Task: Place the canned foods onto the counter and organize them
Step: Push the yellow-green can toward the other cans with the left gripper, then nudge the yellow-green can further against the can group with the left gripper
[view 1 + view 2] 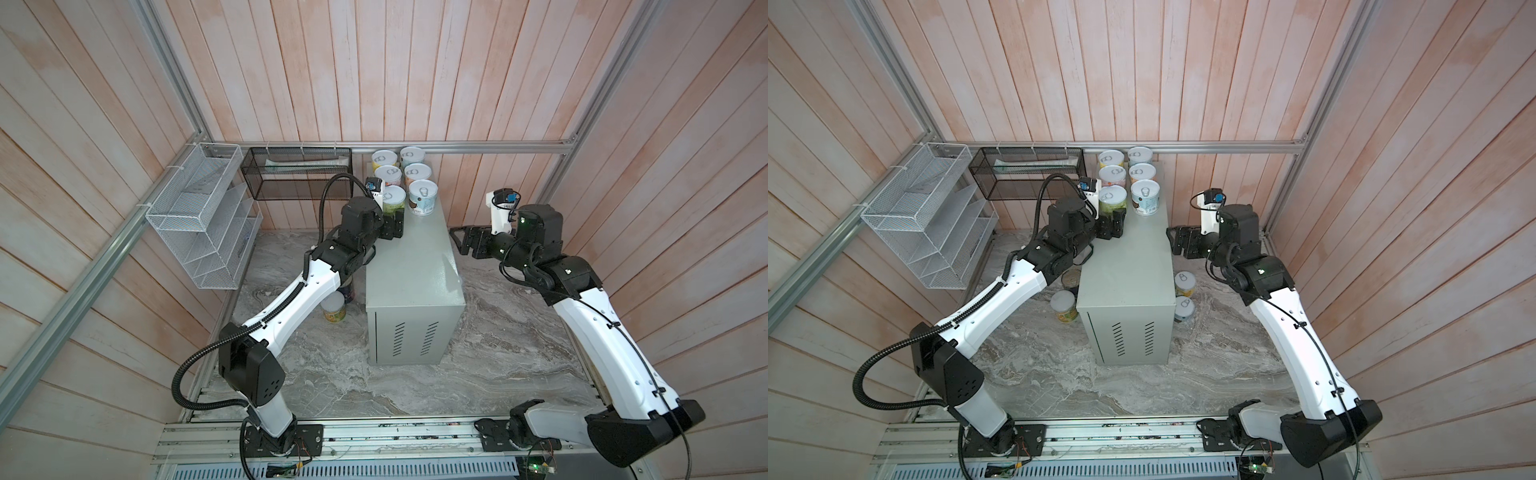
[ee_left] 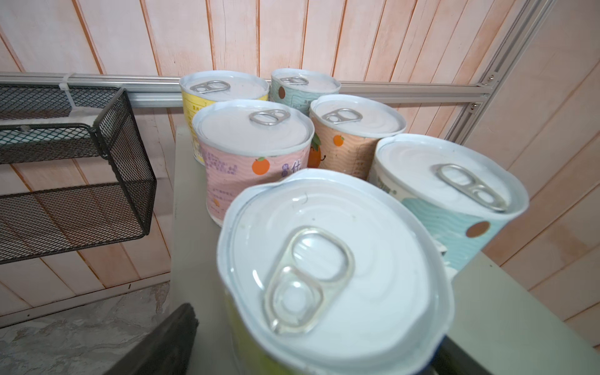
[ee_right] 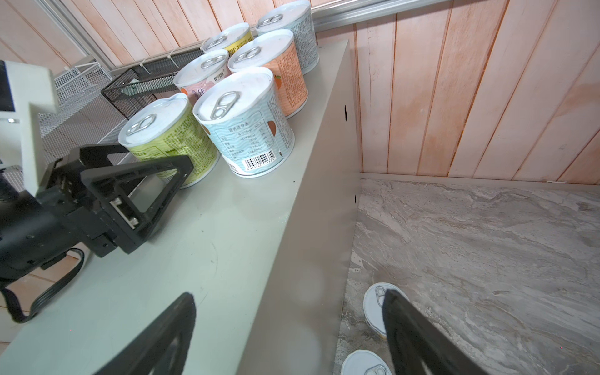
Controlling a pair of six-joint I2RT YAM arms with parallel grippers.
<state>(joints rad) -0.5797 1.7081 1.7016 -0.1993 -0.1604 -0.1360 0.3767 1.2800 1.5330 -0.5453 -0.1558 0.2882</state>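
- Placement of a sixth tin looks to be the step in hand. The left gripper has its jaws spread wide on either side of the green tin, which stands on the counter. Whether the pads press on it or sit just clear, I cannot tell.
- Just beside that gripper, close against the green tin, stands a pale-blue tin.
- Beyond the gripper come a pink tin and a peach tin, then a yellow tin and a second pale-blue tin by the wall. Together they make two rows of three.
- The next move, as I judge it, calls for letting go and drawing straight back without nudging the row.
- The right gripper hangs wide open and empty off the counter's side. Below it, on the marble floor, stand two floor tins, one partly behind a finger.
- Under the left arm, a yellow-labelled tin and a dark tin also stand on the floor, not yet lifted.
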